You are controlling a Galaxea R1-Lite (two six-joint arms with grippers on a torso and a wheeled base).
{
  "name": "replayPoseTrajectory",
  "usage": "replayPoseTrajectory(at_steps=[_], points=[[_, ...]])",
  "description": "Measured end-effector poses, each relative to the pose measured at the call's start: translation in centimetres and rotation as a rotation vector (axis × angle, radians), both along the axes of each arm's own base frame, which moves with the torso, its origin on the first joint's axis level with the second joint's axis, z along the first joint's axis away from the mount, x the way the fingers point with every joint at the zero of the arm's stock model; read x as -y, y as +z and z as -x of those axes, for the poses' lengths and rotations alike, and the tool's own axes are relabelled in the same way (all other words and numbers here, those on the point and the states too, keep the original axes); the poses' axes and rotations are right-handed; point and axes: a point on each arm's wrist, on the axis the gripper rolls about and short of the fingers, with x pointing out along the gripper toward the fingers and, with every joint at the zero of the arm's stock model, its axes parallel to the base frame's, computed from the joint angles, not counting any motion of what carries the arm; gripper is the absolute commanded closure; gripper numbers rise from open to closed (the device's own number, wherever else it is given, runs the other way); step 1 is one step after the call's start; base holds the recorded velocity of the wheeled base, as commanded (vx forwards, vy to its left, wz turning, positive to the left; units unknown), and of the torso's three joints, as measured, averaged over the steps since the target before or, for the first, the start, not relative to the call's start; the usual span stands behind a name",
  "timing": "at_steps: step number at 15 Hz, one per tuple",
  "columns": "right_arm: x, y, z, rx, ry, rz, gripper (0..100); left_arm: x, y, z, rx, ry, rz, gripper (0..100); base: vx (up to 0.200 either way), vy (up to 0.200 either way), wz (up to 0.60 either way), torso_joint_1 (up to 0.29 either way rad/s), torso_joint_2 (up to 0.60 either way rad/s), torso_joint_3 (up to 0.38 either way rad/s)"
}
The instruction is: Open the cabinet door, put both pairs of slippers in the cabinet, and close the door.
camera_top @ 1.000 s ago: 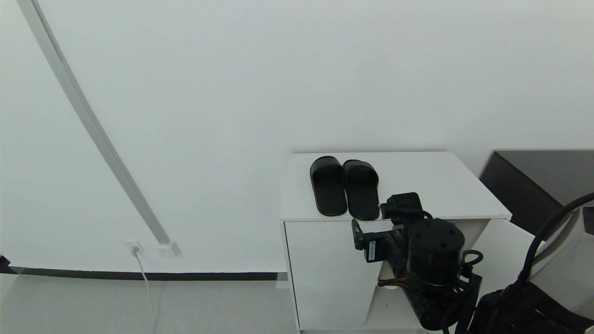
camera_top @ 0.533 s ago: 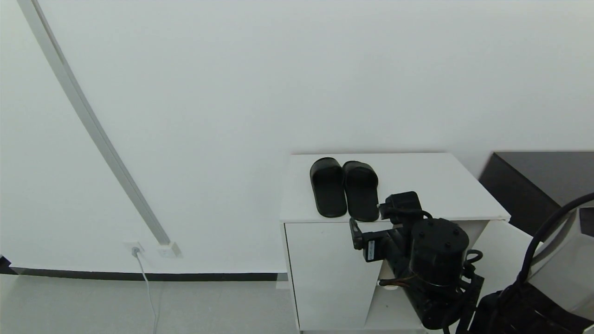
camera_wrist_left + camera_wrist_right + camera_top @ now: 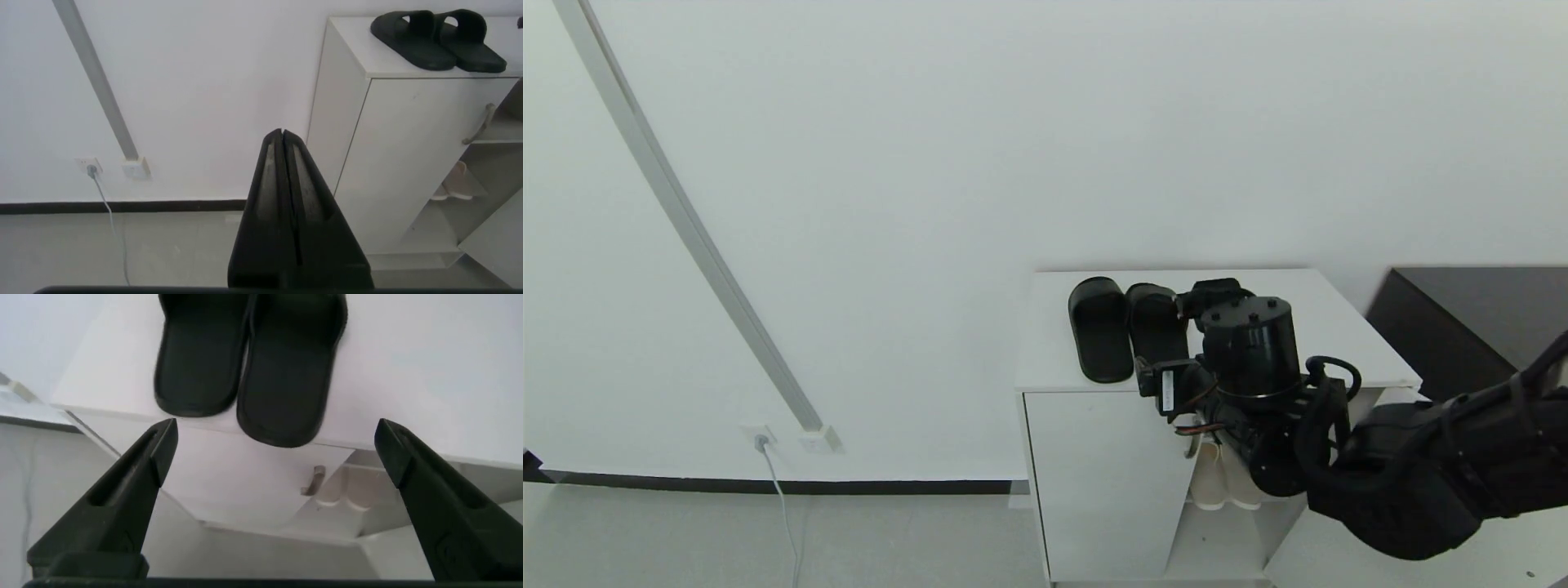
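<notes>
Right gripper (image 3: pixel 275 431) jaws spread wide near black slippers (image 3: pixel 249 351), far ends cut off; left gripper (image 3: pixel 283 139) jaws clenched together.

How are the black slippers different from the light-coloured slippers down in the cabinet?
The black slippers are dark, and the pale slippers are whitish. The black slippers sit on top of the cabinet, while the pale slippers are inside it. The black slippers lie flat, and the pale slippers do too. Both are pairs, with each pair's two slippers side by side.
</notes>
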Motion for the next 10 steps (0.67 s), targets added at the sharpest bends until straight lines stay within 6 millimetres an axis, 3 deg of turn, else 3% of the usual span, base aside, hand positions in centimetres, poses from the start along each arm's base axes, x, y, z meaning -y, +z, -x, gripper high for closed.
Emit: replayPoseTrajectory(at_steps=[3,5,10], points=[[-0.5,2.7,1.0,-0.010,0.005,-0.104,0,0.0,0.0,0.0,0.000,0.001,0.001,100,0.000,0.000,0.00,0.000,0.00,0.000],[-0.8,2.9,1.1,-0.008,0.008,-0.125,0,0.0,0.0,0.0,0.000,0.001,-0.001,100,0.000,0.000,0.00,0.000,0.00,0.000],[-1.7,1.9,1.1,0.005,0.024,-0.139,0,0.0,0.0,0.0,-0.001,-0.002,-0.001,100,0.200,0.000,0.00,-0.001,0.00,0.001]])
